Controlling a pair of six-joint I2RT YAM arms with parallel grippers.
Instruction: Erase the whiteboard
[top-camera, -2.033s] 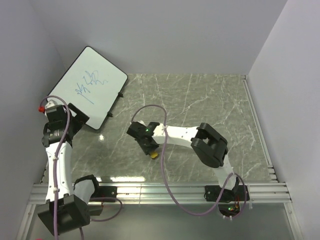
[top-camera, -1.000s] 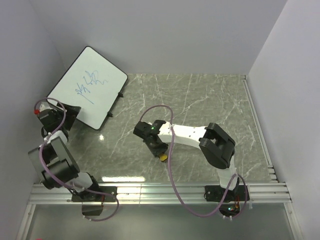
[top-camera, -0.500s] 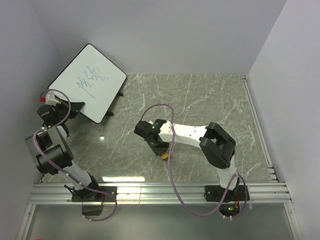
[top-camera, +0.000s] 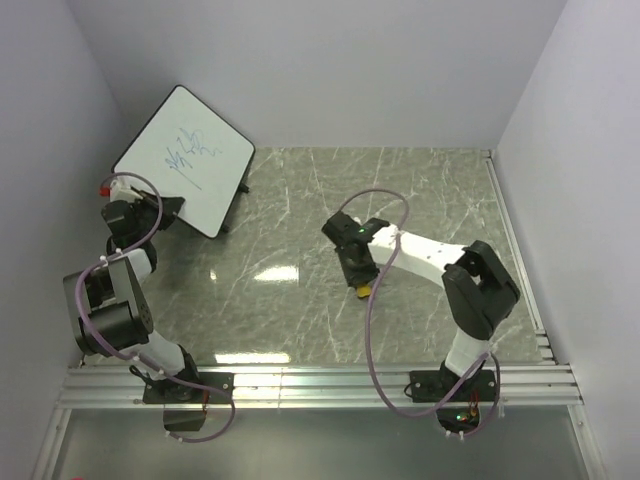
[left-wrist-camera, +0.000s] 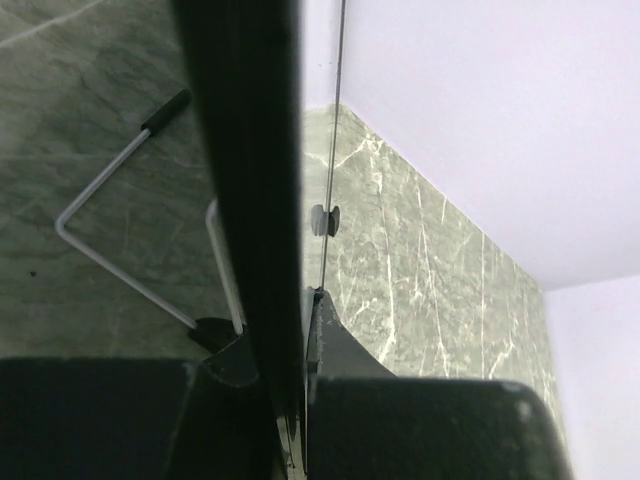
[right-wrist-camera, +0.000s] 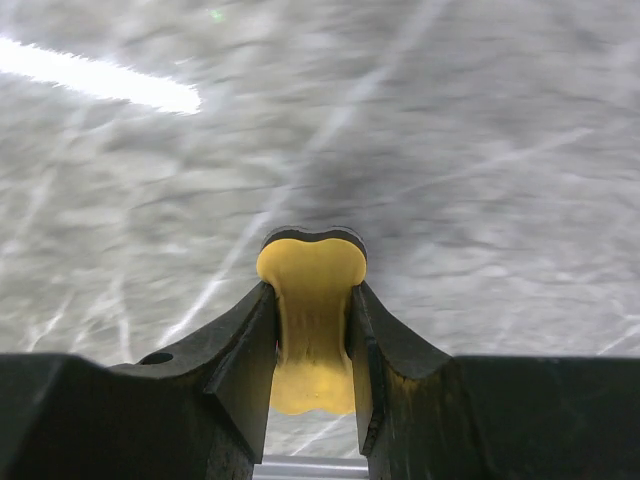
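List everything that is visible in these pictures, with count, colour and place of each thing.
Thin rectangular whiteboard with black rim: one, white with blue scribbles, far left corner, tilted.
Bent metal wire stand: one, grey with black tip, beside the whiteboard.
Small bone-shaped eraser: one, yellow, mid-table, in the right pincer.
Marble-patterned table: one, grey-green, under everything.
Ribbed metal rail: one, silver, table's near edge.
Left arm: one, black and white; left pincer shut on the whiteboard's edge.
Right arm: one, white and black; right pincer shut on the eraser.
Cables: two, purple, one along each arm.
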